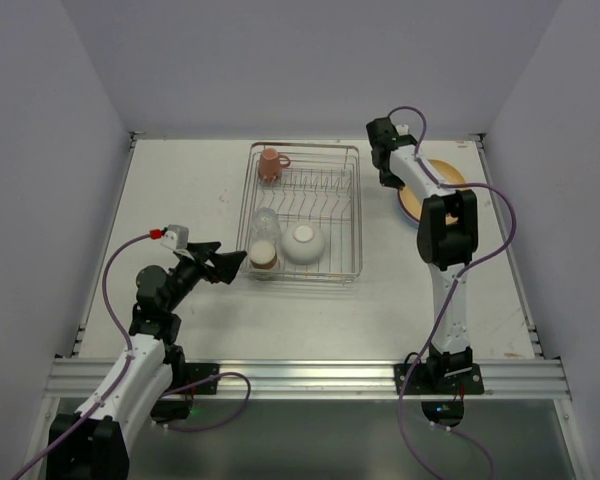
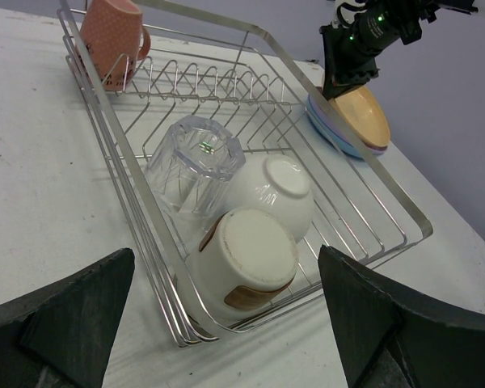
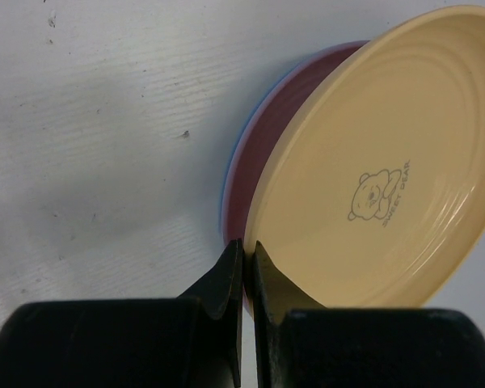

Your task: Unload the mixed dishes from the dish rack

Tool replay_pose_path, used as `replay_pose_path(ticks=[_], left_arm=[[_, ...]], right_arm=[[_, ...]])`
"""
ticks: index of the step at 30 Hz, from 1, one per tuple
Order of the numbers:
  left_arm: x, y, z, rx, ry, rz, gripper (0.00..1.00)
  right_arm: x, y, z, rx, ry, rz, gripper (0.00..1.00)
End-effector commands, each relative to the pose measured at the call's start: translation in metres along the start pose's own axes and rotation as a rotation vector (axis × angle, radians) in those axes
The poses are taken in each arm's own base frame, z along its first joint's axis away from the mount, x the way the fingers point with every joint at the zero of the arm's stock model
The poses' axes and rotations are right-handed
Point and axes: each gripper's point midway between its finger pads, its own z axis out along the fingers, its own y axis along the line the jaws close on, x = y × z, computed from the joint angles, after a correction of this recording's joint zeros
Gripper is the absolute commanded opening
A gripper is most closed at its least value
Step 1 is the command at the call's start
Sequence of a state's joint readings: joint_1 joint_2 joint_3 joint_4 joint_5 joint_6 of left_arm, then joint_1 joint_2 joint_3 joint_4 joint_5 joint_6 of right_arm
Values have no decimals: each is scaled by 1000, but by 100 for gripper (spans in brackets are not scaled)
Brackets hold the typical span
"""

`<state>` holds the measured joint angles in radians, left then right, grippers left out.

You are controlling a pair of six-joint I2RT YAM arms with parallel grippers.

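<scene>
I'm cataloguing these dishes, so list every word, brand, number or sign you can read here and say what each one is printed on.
"SWEET BEAR": on the inside of the yellow plate, under a small bear drawing. The letters are small and tilted, so this is a best reading.
No other text shows: the mug, glass, white bowl, brown cup and dish rack carry nothing readable.

Dish rack [image 2: 105, 137]: mug [image 2: 113, 36] at far corner; glass [image 2: 196, 166], bowl [image 2: 271, 194], cup [image 2: 242, 263] upturned near end.
Plates [image 2: 360, 121]: stacked on table [image 2: 32, 162] outside rack.
Left claw [image 2: 226, 259]: spread wide.
</scene>
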<state>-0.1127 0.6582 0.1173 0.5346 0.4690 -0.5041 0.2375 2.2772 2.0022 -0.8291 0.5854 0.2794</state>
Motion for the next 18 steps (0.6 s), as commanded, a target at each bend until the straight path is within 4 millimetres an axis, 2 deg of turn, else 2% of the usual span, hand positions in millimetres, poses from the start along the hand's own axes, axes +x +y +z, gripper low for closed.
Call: replay_pose_path(ticks=[1,4,8,13,18], left_arm=[[-5,-5,0,26,-26,35,100],[-6,-6,0,30,-27,37,100],[-6,-6,0,32,-27,36,100],[-6,-6,0,29,-26,33,100],[-6,-6,0,30,-28,34,100]], right_arm=[[-12,-8,-8,33,-22,-13,5],[-10,-6,-7,24,-12,-19,6],[-8,-5,-8,16,-1,-25,23],[-9,-6,-12,5,-3,-15,27],[-18,-9,-25,-15,-29,7,28]])
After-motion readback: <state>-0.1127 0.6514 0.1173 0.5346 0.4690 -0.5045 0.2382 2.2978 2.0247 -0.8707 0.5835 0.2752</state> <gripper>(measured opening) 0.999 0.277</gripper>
